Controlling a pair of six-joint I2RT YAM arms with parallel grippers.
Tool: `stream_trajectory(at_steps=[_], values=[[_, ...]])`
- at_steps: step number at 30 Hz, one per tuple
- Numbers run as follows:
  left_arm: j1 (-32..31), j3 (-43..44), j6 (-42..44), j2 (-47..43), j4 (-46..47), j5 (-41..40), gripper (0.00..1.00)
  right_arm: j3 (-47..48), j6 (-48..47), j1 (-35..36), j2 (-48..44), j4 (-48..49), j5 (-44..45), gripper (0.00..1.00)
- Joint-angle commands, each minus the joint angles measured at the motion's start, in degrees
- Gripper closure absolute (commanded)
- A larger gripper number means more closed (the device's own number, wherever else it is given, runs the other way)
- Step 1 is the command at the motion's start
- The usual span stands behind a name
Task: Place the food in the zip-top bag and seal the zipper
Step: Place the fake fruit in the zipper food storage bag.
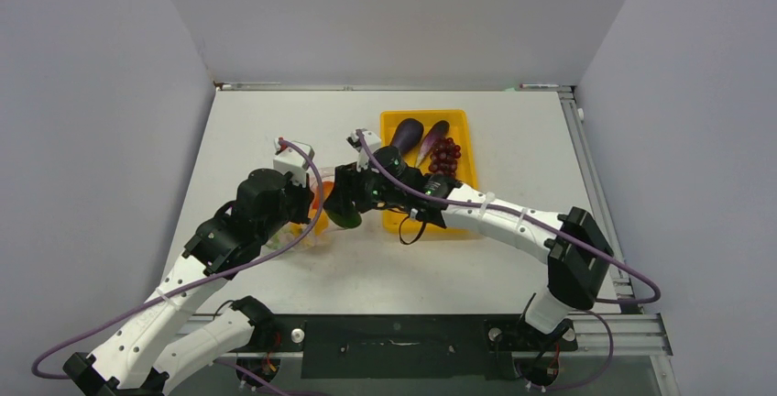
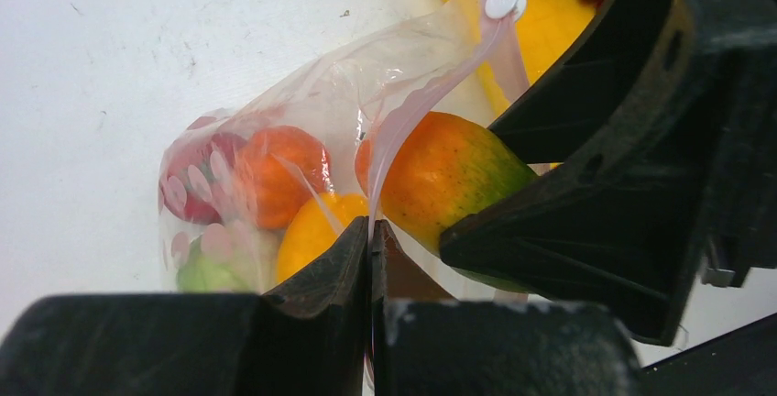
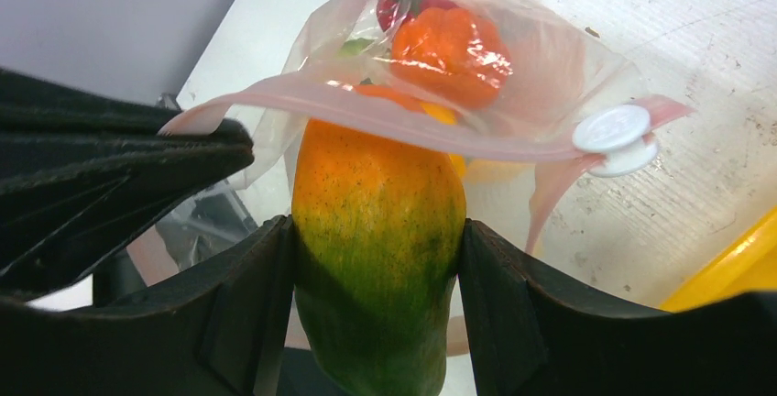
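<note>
Plainly, grey walls hem the white table (scuffed near bag).

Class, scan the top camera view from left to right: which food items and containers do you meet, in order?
zip-top bag → orange-green fruit → first eggplant → second eggplant → grapes
</note>
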Motion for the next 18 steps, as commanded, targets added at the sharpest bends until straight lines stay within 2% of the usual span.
stream_trajectory(at_steps=[1, 8, 18], values=[[0.4, 0.1, 0.4, -0.6, 3.0, 0.8, 1.0, 1.0, 7.3, 0.7, 1.3, 7.0, 2.9, 0.72], [0.4, 0.3, 0.4, -0.5, 2.9, 1.0, 1.0, -0.9, 14.7, 1.3, 3.1, 14.7, 6.2, 0.72], [0.4, 0.2, 0.4, -0.9, 3.0, 1.2, 1.0, -2.2, 24.7, 2.6, 7.5, 21.0, 11.3, 0.71]])
